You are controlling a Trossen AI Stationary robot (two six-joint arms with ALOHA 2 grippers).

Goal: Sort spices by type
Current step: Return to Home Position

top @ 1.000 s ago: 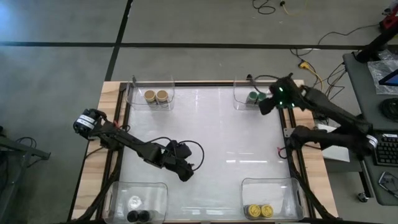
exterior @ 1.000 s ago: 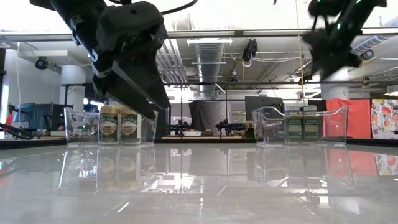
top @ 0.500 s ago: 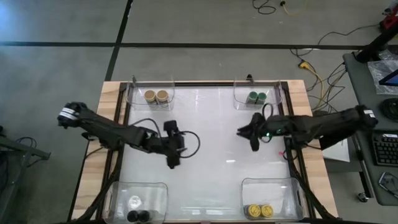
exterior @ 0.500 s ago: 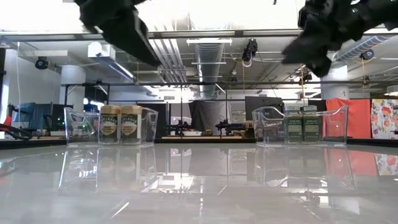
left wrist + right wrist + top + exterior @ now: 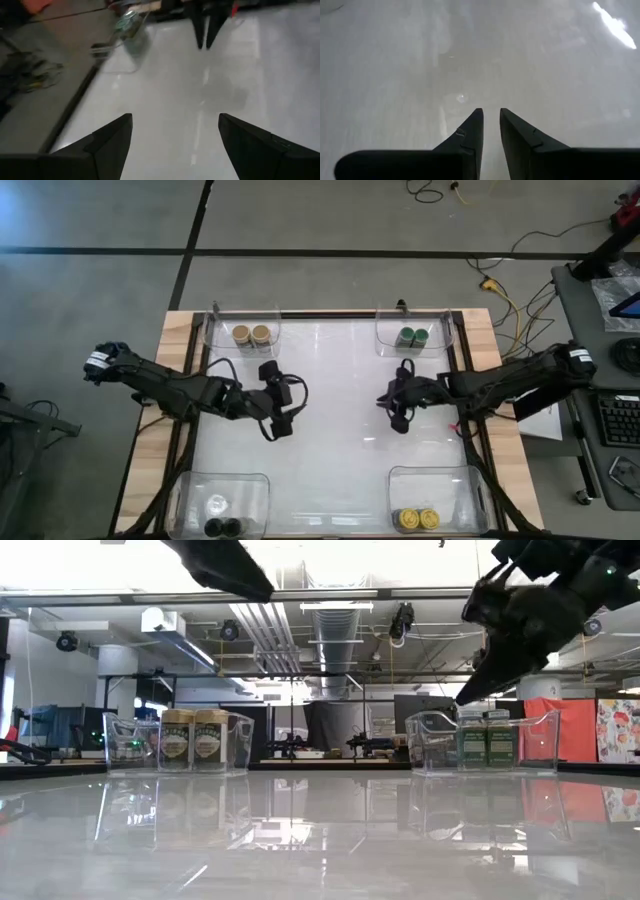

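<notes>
All spices [image 5: 251,334] sit paired in the four corner tubs [image 5: 212,320], so the left hand [image 5: 175,117] (wide open, empty) and the right hand [image 5: 491,111] (nearly shut, empty) should rise clear of them above the table [image 5: 340,450].

Finding: no text, brand, number or sign is legible in any view. In the low view the tan-lidded spice jars [image 5: 177,743] carry dark green labels with pale print, too small to read. The green-lidded spice jars [image 5: 471,744] carry similar dark labels, likewise unreadable. The high view shows only the jar lids, which bear no readable marking. The wrist views show no lettering
</notes>
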